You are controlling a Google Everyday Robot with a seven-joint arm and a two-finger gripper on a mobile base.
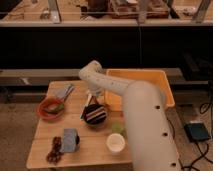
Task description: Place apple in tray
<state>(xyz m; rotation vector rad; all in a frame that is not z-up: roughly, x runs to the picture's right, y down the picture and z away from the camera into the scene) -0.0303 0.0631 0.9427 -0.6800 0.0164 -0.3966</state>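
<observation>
1. Trays: one yellow tray (156, 81).
2. Bowls: two, one orange-red bowl (46, 115) and one dark bowl (95, 116).
3. Cups: one white cup (115, 143).
4. Pale green lumps: one (117, 128).
5. Grippers: one gripper (92, 101) (low over the table (90, 148), just above the dark bowl).

Thick, rounded off-white plastic arm (142, 125) filling the lower right of the frame, tapering up to a bulbous pale elbow joint (92, 75) near the centre. Smooth, glossy shell with faint seams between segments. A few small dark round dots down the right edge of the widest segment. At the thin end, just left of centre below the elbow, pale two-finger gripper (94, 112), off-white like the shell.
</observation>
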